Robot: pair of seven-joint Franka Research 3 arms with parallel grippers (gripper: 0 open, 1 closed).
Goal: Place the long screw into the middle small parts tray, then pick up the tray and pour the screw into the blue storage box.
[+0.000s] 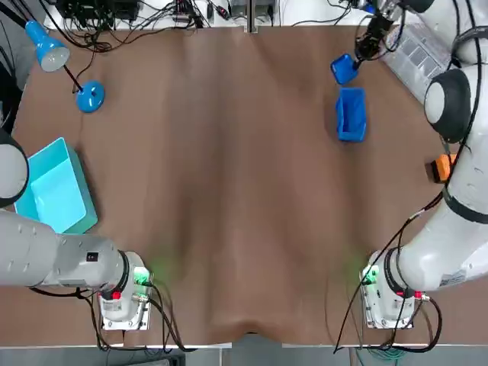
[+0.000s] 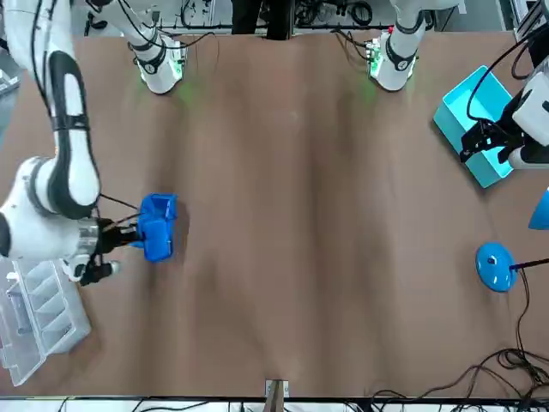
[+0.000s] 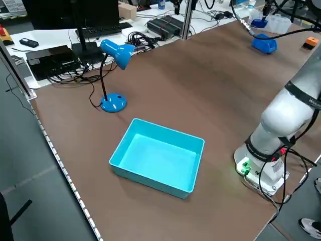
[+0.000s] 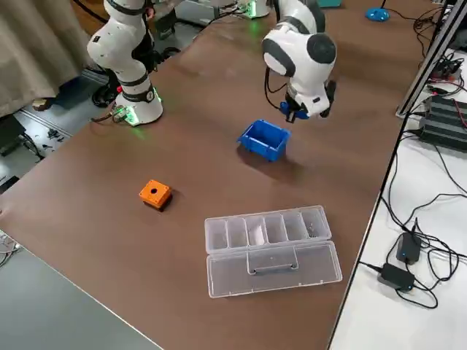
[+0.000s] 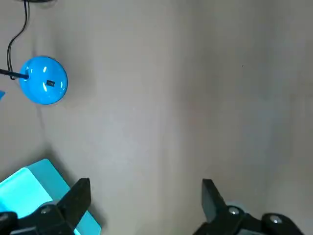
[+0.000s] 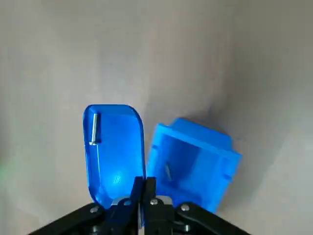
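Right gripper (image 6: 143, 187): fingers pinched shut on rim of small blue plastic parts tray (image 6: 115, 152), near far right corner of brown table (image 1: 229, 191). Long silver screw (image 6: 93, 129) lies in tray, at rounded end away from fingers. Open-topped blue plastic storage box (image 6: 195, 161) just beside tray, not under it. Risk: tilting before tray lip is over opening drops screw on table; thin rim pinch may let tray swivel. Left gripper (image 5: 145, 196) idle near left edge, fingers wide apart, empty.
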